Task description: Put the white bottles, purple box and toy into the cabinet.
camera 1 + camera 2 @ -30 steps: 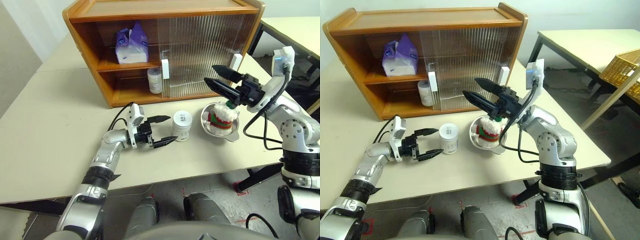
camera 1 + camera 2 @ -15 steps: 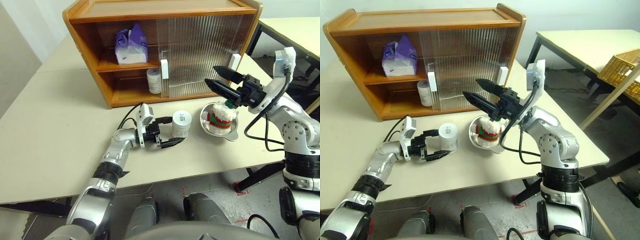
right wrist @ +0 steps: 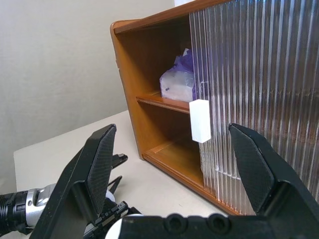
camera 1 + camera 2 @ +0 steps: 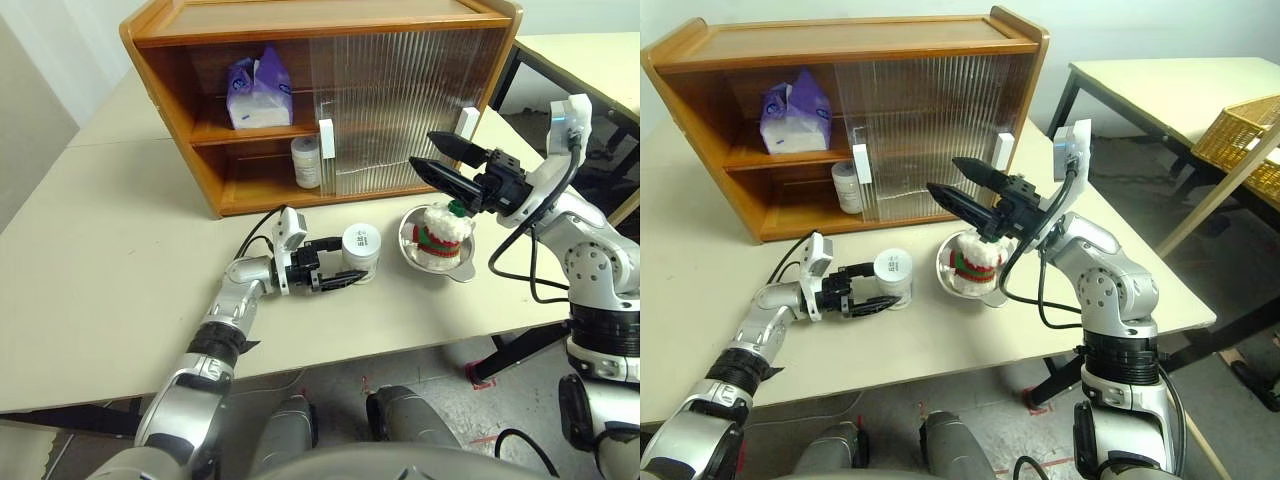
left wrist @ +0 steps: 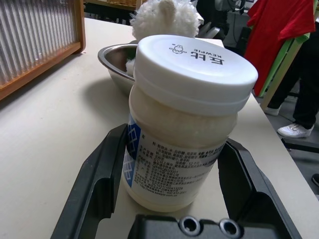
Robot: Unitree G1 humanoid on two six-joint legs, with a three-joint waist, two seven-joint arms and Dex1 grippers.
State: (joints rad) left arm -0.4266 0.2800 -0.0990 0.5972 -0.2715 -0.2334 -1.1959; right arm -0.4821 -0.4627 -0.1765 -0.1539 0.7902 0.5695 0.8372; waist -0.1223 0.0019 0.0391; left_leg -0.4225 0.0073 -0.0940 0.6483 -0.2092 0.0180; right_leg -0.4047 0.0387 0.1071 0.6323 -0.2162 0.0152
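White squat plastic jar (image 5: 184,119) between left fingers (image 5: 97,181), pinching; right fingers (image 3: 97,164) spread.

Lab-like room: plain beige tables (image 4: 90,250), bare white walls (image 3: 50,59), concrete floor (image 4: 1240,300).

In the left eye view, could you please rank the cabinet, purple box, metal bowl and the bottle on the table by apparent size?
1. cabinet
2. purple box
3. metal bowl: looks close to the box, so this order is unsure
4. bottle on the table
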